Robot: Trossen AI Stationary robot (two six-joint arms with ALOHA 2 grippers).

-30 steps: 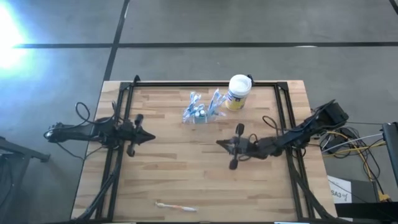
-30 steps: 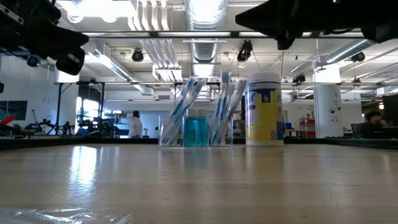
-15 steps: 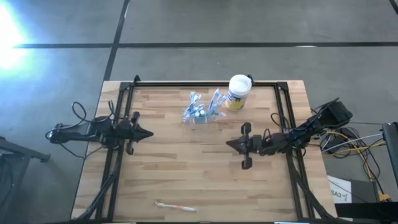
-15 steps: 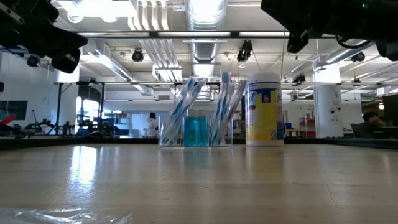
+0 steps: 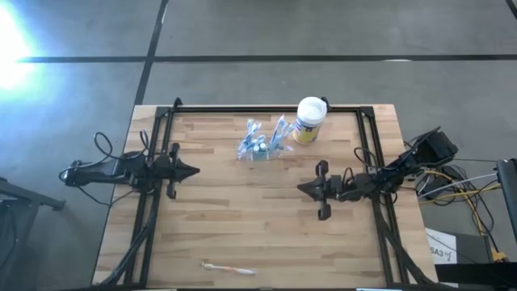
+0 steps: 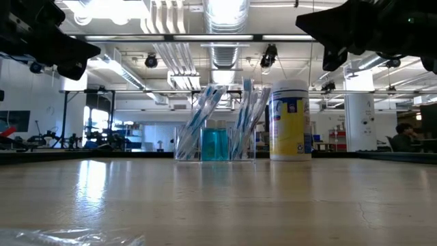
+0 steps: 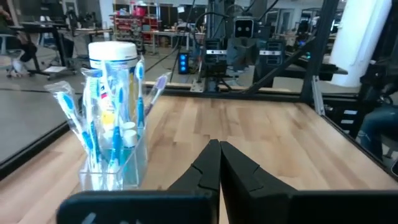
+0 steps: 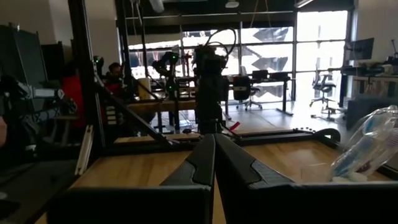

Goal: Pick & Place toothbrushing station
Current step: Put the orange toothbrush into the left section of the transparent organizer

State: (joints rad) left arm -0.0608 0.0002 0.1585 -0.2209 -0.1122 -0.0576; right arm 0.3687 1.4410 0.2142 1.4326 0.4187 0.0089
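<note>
The toothbrushing station (image 5: 260, 145) stands beside the white canister (image 5: 308, 120), its clear walls hard to trace. Left gripper (image 5: 194, 171) and right gripper (image 5: 300, 188) hover apart, fingers pressed together, empty.

I see white canister (image 5: 309, 118) with yellow label upright at table's (image 5: 242, 230) far edge; lone toothbrush (image 5: 229, 268) flat near front edge.

High cam looks straight down on my whole surface (image 5: 242, 234) and both arms. Low cam sits at surface level, looking across into the room. My left wrist cam faces over the boards, close to the toothbrushing station (image 7: 109, 162); low and high share it. My right wrist cam faces my left arm.
</note>
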